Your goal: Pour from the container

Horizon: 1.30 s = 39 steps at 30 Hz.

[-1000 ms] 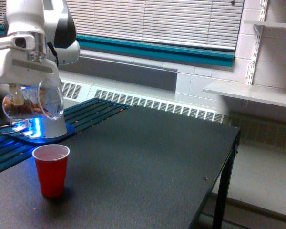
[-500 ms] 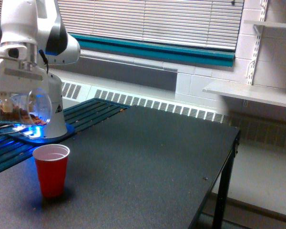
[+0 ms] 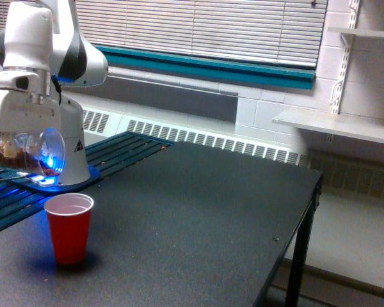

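Container (image 3: 27, 152): clear, round, see-through cup lying close to horizontal, its open mouth facing the exterior view's right. Brown bits are piled against the closed end, at the exterior view's left; some also lie near the mouth. Blue light from behind glows through the wall near the rim. It hangs in the air above the bench (image 3: 198, 217), higher than the red cup (image 3: 68, 228) and a little toward the exterior view's left of it, not touching it.

Arm: white Franka (image 3: 41, 45) with black joint band, wrist block directly over the container. Tool (image 3: 16, 137) comes down from that block and is closed on the container near its closed end; the fingers are mostly hidden behind the clear wall and the brown fill, so their exact contact cannot be made out.

Materials and shapes:
- Red cup: opaque plastic, tapered, white inside, upright on the bench, nothing visible in it from this angle.
- Bench: flat black top, finely speckled matte surface, dark metal leg at the exterior view's right edge.
- Arm base (image 3: 67, 169): white cone on a round blue-lit plate, standing on dark slats.
- Behind: horizontal window blinds (image 3: 205, 25), teal sill strip, white painted block wall.
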Each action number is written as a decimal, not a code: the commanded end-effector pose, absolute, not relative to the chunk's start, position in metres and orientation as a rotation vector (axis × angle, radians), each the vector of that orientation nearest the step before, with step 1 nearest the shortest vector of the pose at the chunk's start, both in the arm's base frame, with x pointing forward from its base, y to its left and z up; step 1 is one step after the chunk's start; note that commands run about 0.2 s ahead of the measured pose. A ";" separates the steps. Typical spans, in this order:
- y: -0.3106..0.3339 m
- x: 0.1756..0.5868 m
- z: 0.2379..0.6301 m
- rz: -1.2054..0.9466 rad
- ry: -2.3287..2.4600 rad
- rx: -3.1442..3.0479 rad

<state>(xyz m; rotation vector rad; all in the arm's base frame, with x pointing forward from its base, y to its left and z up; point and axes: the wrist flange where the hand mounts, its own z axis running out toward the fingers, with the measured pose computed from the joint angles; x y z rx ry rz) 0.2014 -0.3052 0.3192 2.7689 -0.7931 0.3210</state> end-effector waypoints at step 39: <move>-0.302 0.229 0.326 0.214 -0.640 2.697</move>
